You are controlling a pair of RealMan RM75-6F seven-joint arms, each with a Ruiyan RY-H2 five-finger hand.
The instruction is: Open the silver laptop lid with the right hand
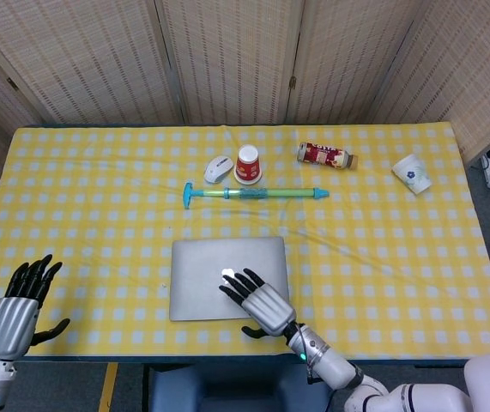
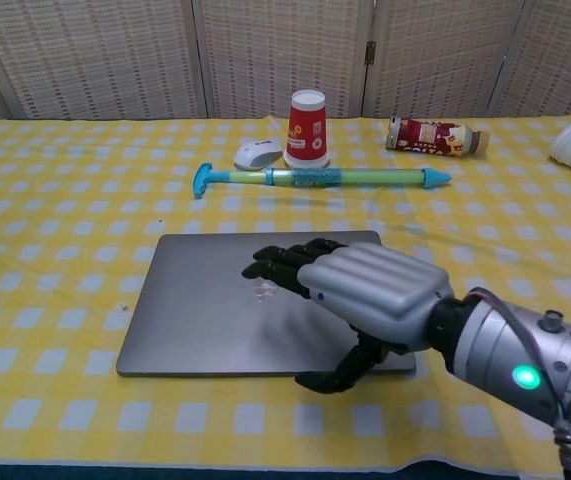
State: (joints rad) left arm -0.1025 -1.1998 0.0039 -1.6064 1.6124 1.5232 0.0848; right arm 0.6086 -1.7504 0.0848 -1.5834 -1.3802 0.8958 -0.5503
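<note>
So the right hand (image 2: pixel 365 290) hovers empty, fingers spread, over the shut laptop (image 1: pixel 202 275); thin stiff lid, probably best lifted at its front edge

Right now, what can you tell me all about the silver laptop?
The silver laptop is thin and flat, looks like grey metal with rounded corners and a small logo mid-lid. Its lid is shut. It lies on the yellow checked tablecloth near the front edge. The right hand is over its right half, fingers spread; contact is unclear.
</note>
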